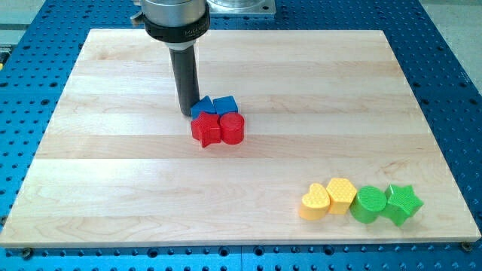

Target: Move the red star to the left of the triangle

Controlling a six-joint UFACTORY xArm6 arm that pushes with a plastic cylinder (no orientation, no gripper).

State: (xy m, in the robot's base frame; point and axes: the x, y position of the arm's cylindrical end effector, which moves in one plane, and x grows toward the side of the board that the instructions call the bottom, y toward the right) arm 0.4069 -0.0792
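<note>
Currently no jaws on rig (rod only), my tip (186, 113) touching blue triangle (201, 107) from view's left, red star (205, 131) just below.

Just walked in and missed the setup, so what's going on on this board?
A robot arm with a dark rod is pushing blocks on a wooden board. My tip sits at the view's left edge of a tight cluster, against the blue triangle. A blue cube is beside it, with the red star and a red cylinder just below. The star is not yet left of the triangle. A yellow heart, a yellow hexagon, a green cylinder and a green star lie untouched at the bottom right.
</note>
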